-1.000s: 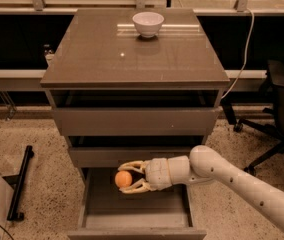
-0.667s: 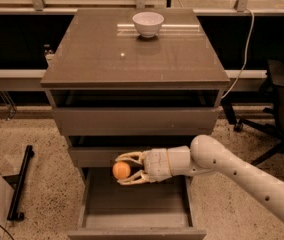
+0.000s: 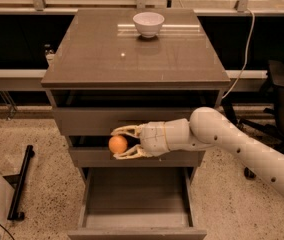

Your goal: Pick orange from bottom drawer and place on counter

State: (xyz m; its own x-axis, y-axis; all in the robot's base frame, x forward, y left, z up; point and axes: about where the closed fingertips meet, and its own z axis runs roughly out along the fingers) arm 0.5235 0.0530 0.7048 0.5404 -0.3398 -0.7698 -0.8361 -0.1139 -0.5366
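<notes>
Claw (image 3: pixel 115 144) hangs above bottom drawer (image 3: pixel 137 196); it clasps small round orange (image 3: pixel 118 144).

Cream-white plastic claw (image 3: pixel 116 144), at grey-brn mid drawer front (image 3: pixel 89 158), grips small round orange fruit (image 3: pixel 117 144); glossy grey-brn bench top (image 3: pixel 132 59) w/ white ceramic bowl (image 3: pixel 148 23); speckled beige floor (image 3: pixel 47 184).

Gripper (image 3: pixel 116 144) with orange (image 3: pixel 118 144) above bottom drawer (image 3: pixel 137 199)

White arm (image 3: pixel 247 151) (dark-dotted), cream pincer (image 3: pixel 116 144) at tip.
</notes>
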